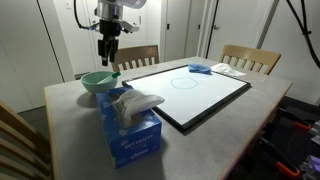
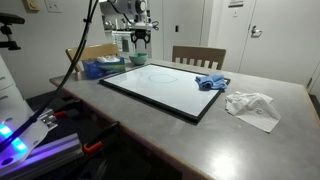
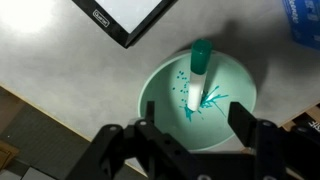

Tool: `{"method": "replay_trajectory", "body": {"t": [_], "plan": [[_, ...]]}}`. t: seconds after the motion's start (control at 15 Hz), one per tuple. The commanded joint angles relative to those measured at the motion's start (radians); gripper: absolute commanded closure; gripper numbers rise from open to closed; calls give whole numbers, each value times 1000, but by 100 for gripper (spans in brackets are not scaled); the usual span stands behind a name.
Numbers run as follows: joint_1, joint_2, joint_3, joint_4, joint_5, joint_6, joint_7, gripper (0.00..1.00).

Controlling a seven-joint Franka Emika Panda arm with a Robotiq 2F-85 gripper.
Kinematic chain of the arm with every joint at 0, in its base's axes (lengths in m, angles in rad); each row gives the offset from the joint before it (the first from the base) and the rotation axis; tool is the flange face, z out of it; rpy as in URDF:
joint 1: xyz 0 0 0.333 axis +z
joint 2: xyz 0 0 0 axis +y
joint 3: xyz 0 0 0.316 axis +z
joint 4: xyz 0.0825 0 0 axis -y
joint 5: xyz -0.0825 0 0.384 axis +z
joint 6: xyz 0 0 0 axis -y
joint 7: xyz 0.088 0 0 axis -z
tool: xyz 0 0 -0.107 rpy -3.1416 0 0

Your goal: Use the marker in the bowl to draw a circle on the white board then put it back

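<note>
Marker point(image 3: 199, 78) inside bowl point(image 3: 240, 92) (teal-streaked)

Tabletop point(image 1: 70, 140): grey, stone-look surface.
Chairs point(image 1: 250, 58): wooden, slatted backs, at the tabletop's far edge.
Walls point(image 2: 290, 45): pale, plain.
Door point(image 2: 235, 40): white, closed.
Light: even, indoor.

Room's evenly lit, only soft shadows on the worktop point(image 1: 70, 115). The white board point(image 1: 200, 97) shines bright. Up close, the pincer point(image 3: 193, 128) looms dark and blurry.
</note>
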Motion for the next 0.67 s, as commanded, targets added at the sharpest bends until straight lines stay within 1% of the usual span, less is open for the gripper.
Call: {"method": "replay_trajectory", "body": {"t": [0.0, 0.07, 0.33, 0.47, 0.6], "plan": [[34, -60, -51, 10, -61, -137, 59, 0], [60, -87, -72, 10, -86, -203, 118, 0], [96, -173, -115, 25, -150, -454, 234, 0], [97, -212, -117, 28, -156, -556, 247, 0], [92, -246, -118, 26, -155, -621, 243, 0]]}}
